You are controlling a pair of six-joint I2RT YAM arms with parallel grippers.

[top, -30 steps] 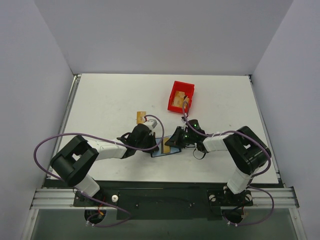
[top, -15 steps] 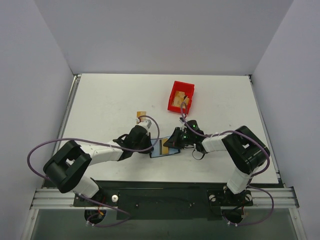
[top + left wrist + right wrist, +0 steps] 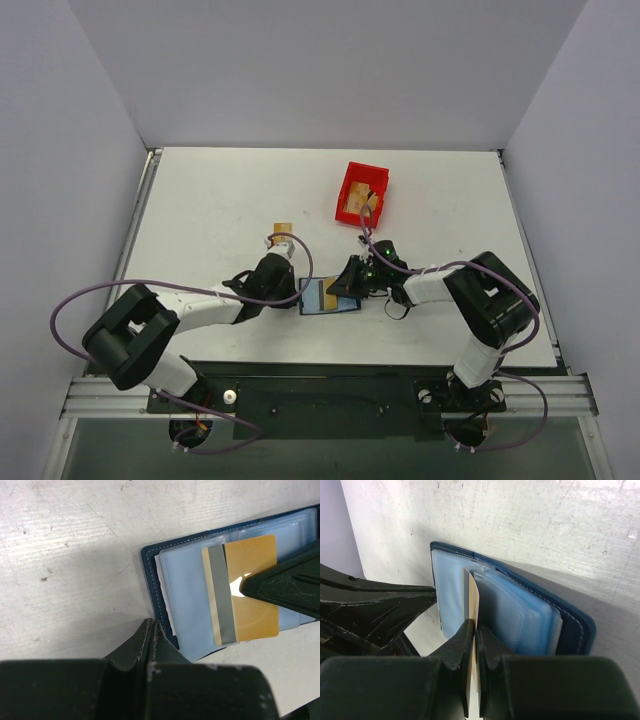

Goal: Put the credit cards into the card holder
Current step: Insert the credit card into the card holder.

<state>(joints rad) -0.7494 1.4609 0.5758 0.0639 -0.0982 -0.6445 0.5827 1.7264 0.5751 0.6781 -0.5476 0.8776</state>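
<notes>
Over the wallet (image 3: 328, 297), the card (image 3: 250, 555) grasped by the right end effector (image 3: 471, 625) should be slid in flat; the left end effector (image 3: 151, 627) is clenched empty.

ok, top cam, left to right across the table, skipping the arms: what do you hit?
Loose tan-gold rectangular card → open navy-blue folding wallet → red plastic bin

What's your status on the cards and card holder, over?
Left gripper shut, tips at edge of card holder. Right gripper shut on striped credit card, over clear sleeves. Second credit card on table. Nothing blocking.
</notes>
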